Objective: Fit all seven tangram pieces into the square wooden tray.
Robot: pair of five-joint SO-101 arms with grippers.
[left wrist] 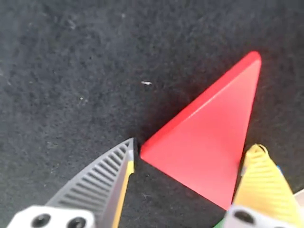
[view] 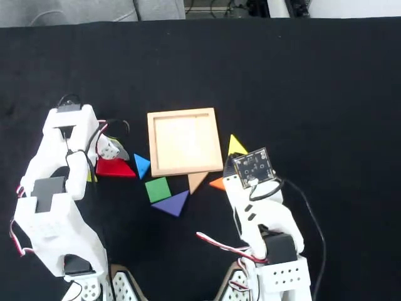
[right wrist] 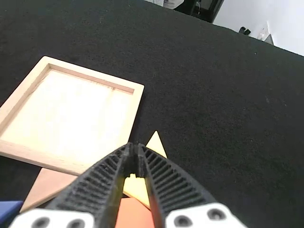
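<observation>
The square wooden tray (view: 185,164) lies mid-table with nothing in it; its rim (right wrist: 137,102) also shows in the right wrist view. A red triangle (left wrist: 209,142) lies flat between the fingers of my open left gripper (left wrist: 194,146), the grey finger (left wrist: 107,183) at one corner and the yellow finger (left wrist: 261,183) over the opposite edge. From above, that gripper (view: 114,150) sits left of the tray over the red triangle (view: 116,167). My right gripper (right wrist: 136,148) is shut, hovering over a yellow triangle (right wrist: 156,144) beside the tray's corner.
Loose pieces lie beside and below the tray: a blue triangle (view: 142,165), green square (view: 157,189), purple triangle (view: 172,204), tan triangle (view: 197,180), orange piece (view: 217,183) and yellow triangle (view: 236,145). Black cloth covers the table (view: 313,94).
</observation>
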